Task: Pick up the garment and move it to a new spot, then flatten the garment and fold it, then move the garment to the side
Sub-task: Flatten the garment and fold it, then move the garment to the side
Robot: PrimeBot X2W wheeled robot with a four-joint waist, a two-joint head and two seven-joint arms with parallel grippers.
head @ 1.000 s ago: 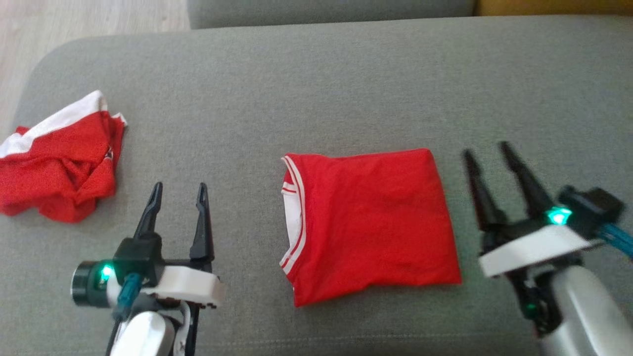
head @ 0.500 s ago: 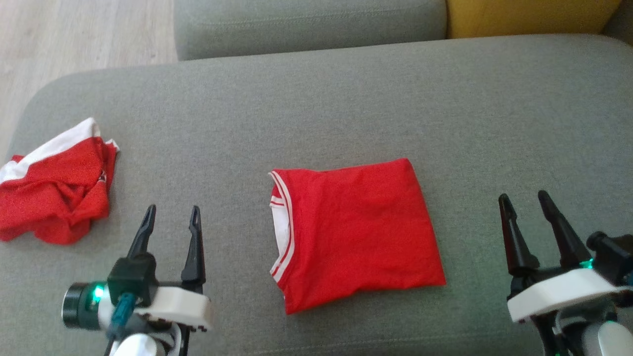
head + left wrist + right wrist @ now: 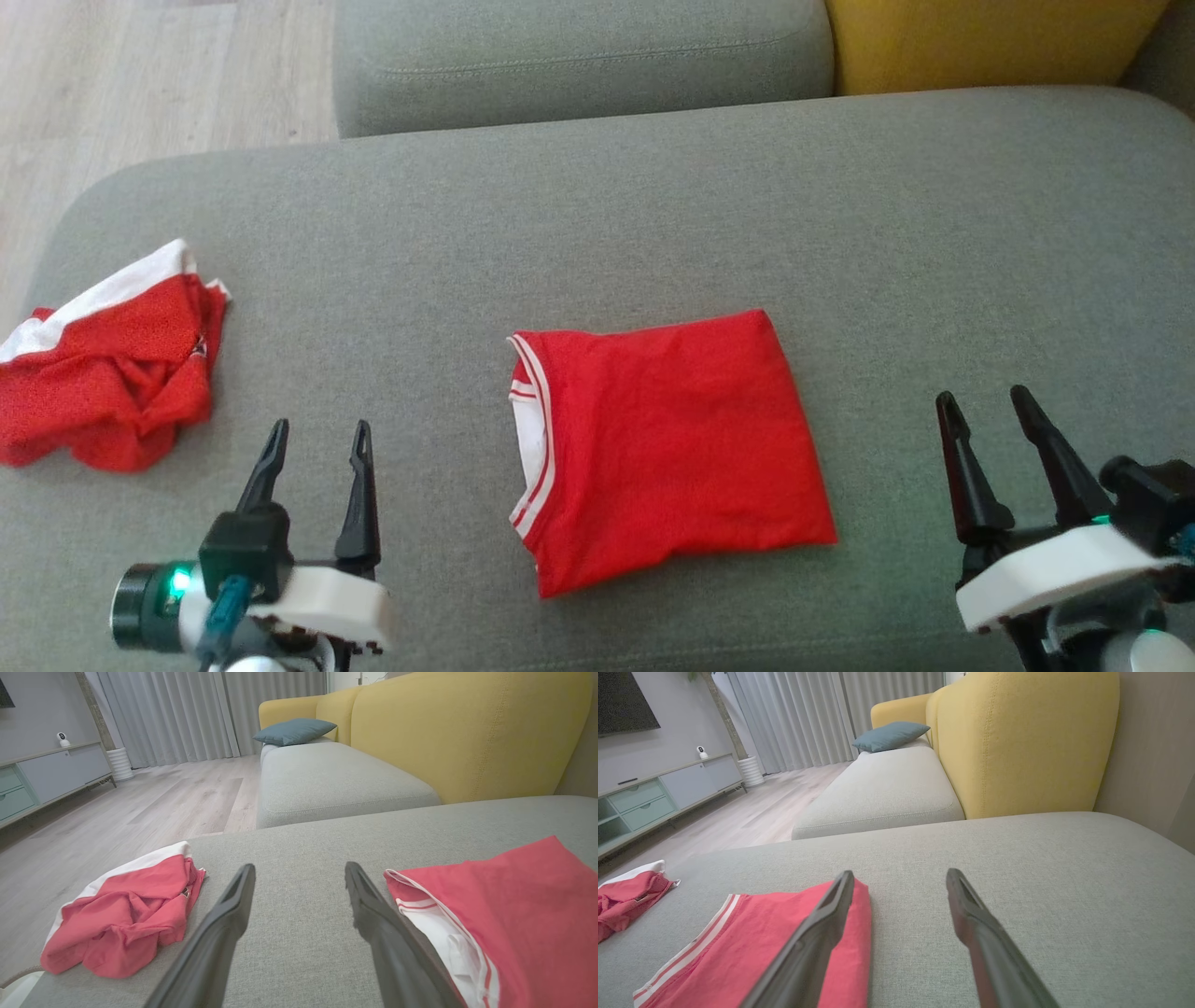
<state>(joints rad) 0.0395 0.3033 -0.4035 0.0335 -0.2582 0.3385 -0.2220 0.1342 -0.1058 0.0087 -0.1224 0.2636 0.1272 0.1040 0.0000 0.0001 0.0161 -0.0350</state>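
A red garment with a white striped collar (image 3: pixel 667 443) lies folded into a rough square in the middle of the grey cushion (image 3: pixel 597 224). Its collar edge faces left. The same garment (image 3: pixel 509 914) shows at the right of the left wrist view, and the garment (image 3: pixel 761 947) sits low left in the right wrist view. My left gripper (image 3: pixel 317 439) stands open to the garment's left, apart from it and holding nothing. To the garment's right, my right gripper (image 3: pixel 987 406) is open and empty too, clear of the cloth.
A second red and white garment (image 3: pixel 103 373) lies crumpled at the cushion's left end, near the edge. Behind are another grey cushion (image 3: pixel 579 56), a yellow sofa back (image 3: pixel 990 42) and wooden floor (image 3: pixel 140 84) at the far left.
Both grippers have drawn back toward me, away from the folded garment, the right one farther. The head camera has tilted up, showing more of the sofa behind. The garment lies still.
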